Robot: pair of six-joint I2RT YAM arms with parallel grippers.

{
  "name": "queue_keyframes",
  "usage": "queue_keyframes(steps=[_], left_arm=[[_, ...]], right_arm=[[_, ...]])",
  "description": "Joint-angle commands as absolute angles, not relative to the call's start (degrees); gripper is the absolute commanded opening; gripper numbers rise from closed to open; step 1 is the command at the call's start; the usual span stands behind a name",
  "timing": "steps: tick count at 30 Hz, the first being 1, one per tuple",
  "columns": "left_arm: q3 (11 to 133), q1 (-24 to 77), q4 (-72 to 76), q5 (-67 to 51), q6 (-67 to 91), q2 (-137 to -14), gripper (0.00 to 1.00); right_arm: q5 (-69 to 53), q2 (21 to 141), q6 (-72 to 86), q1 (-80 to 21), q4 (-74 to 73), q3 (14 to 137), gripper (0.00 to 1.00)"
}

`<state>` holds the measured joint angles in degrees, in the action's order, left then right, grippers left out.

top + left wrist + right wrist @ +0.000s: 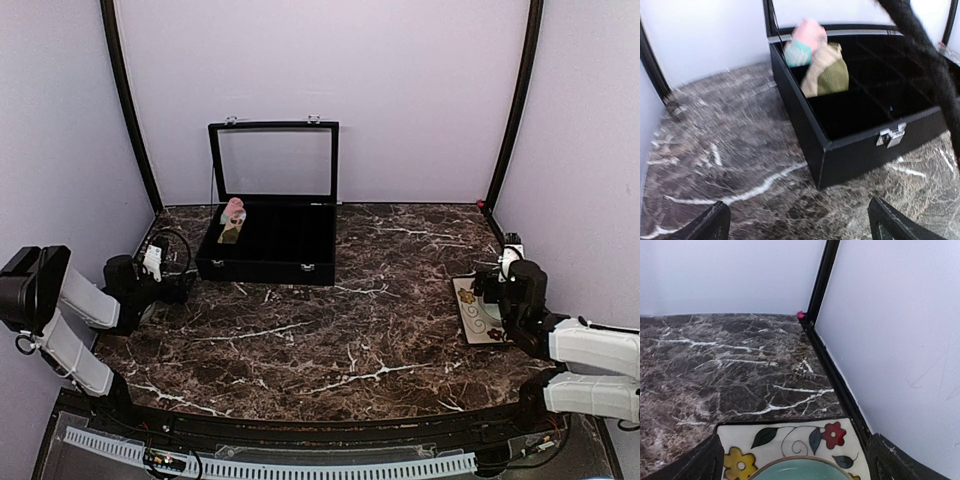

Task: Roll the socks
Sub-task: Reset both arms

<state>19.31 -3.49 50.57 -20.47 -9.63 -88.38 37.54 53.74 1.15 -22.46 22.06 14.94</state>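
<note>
Top external showed my left arm folded at the left edge of the frame. On the left wrist view the left gripper [800, 227] was spread wide and empty, one dark finger in each bottom corner with only the marble table [715, 150] between them.

Just right of that arm stood the black box [268, 262] with its glass lid raised. The socks [233, 212] sat in its back-left compartment, toward the upper left of the box in the overhead view. The wrist view showed them more clearly in the upper middle of the frame. The pink pair [807, 34] with a mint patch was perched on top, touching the tan pair [827, 70]. The tan pair had an olive patch and poked above the dividers.

I judged both light, soft and floppy, likely to sag and unroll if pinched by one thin layer. I would have taken hold of the bunched upper part that stood clear of the box wall, closing gently across the full thickness.

At the far right, a floral plate [795, 442] lay by the table edge. The right gripper [797, 467] hung over it with its fingers splayed, holding nothing.
</note>
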Motion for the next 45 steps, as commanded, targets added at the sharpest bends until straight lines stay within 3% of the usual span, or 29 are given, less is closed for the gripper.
queue_keyframes(steps=[1,20,45], left_arm=[[11.4,-3.56,82.24,-15.75,-5.93,-90.91,0.99],[13.36,-3.58,76.04,-18.0,-7.03,-89.86,0.99],[13.36,-3.56,76.03,-17.75,-6.9,-89.87,0.99]], right_arm=[[36.59,53.3,-0.64,-14.69,39.96,8.87,1.0],[4.3,84.84,-0.1,-0.68,68.81,13.5,1.0],[5.05,87.72,2.83,1.37,72.33,13.54,1.0]])
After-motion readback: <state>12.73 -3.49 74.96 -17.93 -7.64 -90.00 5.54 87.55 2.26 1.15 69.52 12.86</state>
